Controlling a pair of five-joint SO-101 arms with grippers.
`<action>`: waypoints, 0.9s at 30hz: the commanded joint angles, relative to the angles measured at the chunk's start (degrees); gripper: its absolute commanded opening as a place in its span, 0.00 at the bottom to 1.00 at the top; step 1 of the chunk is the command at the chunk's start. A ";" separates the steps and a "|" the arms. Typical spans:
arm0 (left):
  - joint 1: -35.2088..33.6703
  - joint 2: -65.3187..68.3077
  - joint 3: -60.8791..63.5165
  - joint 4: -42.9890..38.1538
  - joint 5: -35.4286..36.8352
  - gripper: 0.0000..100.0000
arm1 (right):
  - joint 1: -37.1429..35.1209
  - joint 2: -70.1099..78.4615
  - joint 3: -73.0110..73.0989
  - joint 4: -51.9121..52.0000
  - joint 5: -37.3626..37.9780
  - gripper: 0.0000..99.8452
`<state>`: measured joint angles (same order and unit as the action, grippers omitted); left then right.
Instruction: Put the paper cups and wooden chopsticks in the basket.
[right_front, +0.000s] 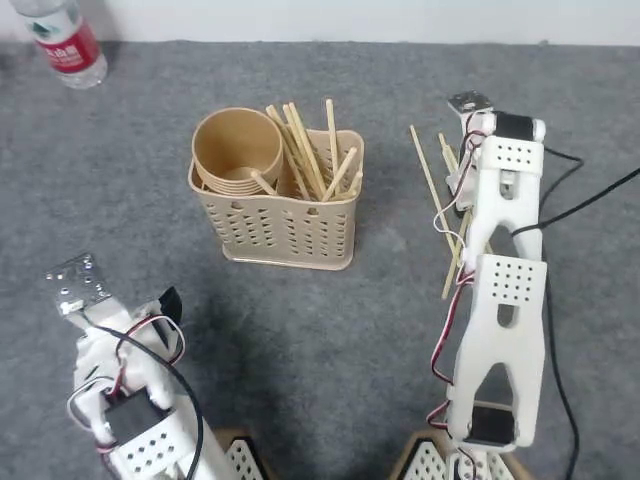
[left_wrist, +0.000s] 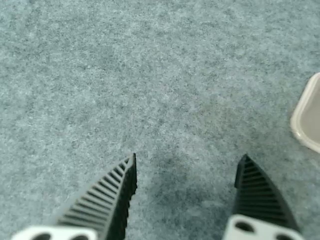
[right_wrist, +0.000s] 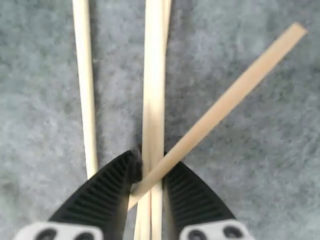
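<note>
- Loose chopsticks (right_front: 433, 180) lie on the grey carpet (right_front: 330, 350) at 3 o'clock from the basket (right_front: 290, 230), a small fan of sticks partly under my right arm.
- My right gripper (right_wrist: 150, 167) is down on that fan. Its fingers are drawn nearly together and pinch a pair of sticks that run side by side, with one more stick wedged slantwise between the tips (it crosses over the pair).
- One stray stick (right_wrist: 85, 90) lies just beside the pinched pair, outside my fingers, flat on the carpet.
- My left gripper (left_wrist: 189, 160) sits at 7 o'clock from the basket, low over the carpet. Its fingers are spread wide and hold nothing.
- A pale corner of the basket shows at the edge of my left wrist view, apart from the fingertips.
- Paper cups (right_front: 238, 150), nested into one stack, stand upright in the 9 o'clock end of the basket.
- Stowed chopsticks (right_front: 312, 150) stand tilted in the rest of the basket, leaning several ways, and one rests against the cup rim.
- A plastic bottle (right_front: 65, 40) with a red label stands at 10 o'clock from the basket, well apart from it, near the far edge of the carpet.
</note>
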<state>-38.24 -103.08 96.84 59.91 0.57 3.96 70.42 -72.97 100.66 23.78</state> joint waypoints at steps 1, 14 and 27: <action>0.26 -1.14 -0.40 -0.09 -0.35 0.30 | 0.40 -6.11 3.52 2.59 -0.62 0.01; 0.35 -1.14 -0.40 -0.09 -0.35 0.30 | -6.37 -48.40 39.82 1.19 -3.34 0.01; 0.35 -1.14 -0.40 0.00 -0.35 0.30 | -7.69 -56.66 80.44 -37.49 -3.16 0.01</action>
<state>-38.24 -103.08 96.84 59.91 0.57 -3.60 17.85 5.10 69.36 20.88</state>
